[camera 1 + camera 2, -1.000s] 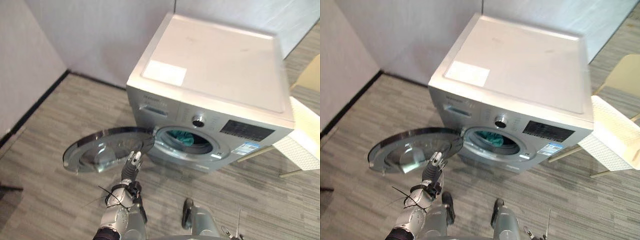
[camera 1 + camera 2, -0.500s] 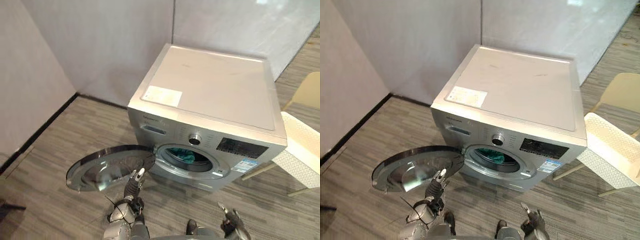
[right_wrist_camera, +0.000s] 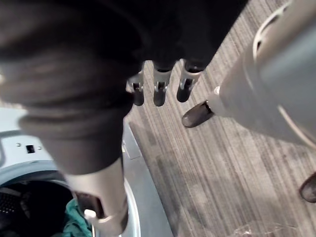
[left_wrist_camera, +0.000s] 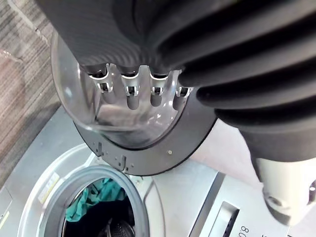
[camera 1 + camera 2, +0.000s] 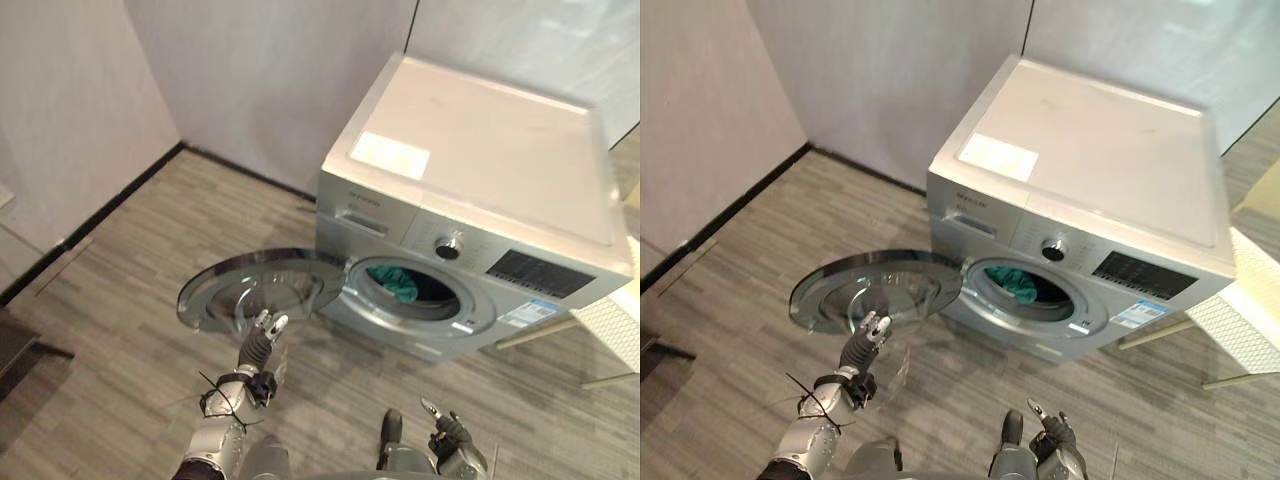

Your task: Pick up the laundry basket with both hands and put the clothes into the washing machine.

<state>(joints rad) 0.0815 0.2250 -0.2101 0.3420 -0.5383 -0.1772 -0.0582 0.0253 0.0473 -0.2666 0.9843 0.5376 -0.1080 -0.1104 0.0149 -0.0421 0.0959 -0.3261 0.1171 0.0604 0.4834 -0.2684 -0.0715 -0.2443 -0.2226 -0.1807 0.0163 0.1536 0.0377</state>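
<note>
My straight-fingered left robot hand point(image 5: 258, 345) is by the open round glass door point(image 5: 262, 290), mid-frame; teal clothes point(image 5: 403, 287) sit inside the silver washing machine point(image 5: 470, 170); right robot hand point(image 5: 447, 432) relaxed, lower right.

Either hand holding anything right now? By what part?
Nothing is held. The left hand is open, fingers straight, near the rim of the open door. The right hand is open, well above the floor. The clothes are in the drum.

The basket point(image 5: 1245, 335) is cut off at the right edge. The clothes point(image 5: 404, 286) lie mostly hidden inside the silver washer point(image 5: 480, 160); its panel point(image 5: 530, 272) print is too small.
</note>
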